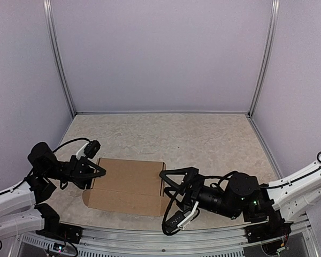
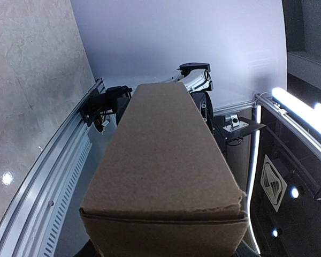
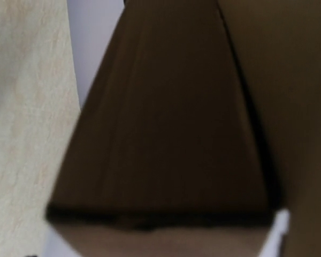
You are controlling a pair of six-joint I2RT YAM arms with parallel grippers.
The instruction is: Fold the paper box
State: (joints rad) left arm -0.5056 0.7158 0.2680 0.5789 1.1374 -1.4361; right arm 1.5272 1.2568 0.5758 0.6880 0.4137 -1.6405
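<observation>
Held above the table, the paper box is a brown carton set between both hands. Left hand is clamped on the box's left end; right hand is spread wide, released, at its right end

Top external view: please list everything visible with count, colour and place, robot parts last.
box: one, brown, above the near middle of the table, between the grippers
table: one, mottled beige, inside the enclosure
walls: three, pale grey, left, back and right
posts: two, silver, back corners
rail: one, silver, near edge
arms: two, white and black, near corners
left gripper: one, black, at the box's left end
right gripper: one, black, jaws wide, at the box's right end
</observation>
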